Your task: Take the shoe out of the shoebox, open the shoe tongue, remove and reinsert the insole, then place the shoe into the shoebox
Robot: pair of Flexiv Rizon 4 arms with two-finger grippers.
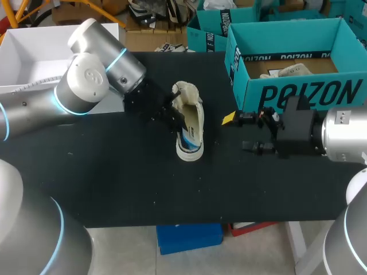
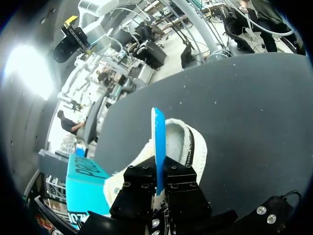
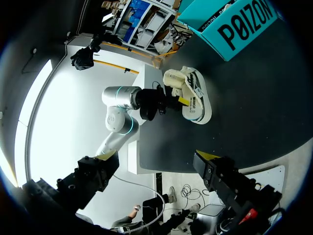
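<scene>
Head view, white shoe (image 1: 190, 129) on its side on the bench (image 1: 114, 183), my left gripper (image 1: 171, 109) at its collar, left wrist view, it clamps the thin blue insole (image 2: 158, 147), right wrist view, my right gripper (image 3: 157, 156) wide apart, empty.

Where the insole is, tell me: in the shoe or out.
Mostly out: the left end effector grips the insole edge-on above the shoe; whether its tip is inside, cannot tell.

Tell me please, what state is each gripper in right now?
Left gripper: shut on the insole.
Right gripper: open, empty.
</scene>
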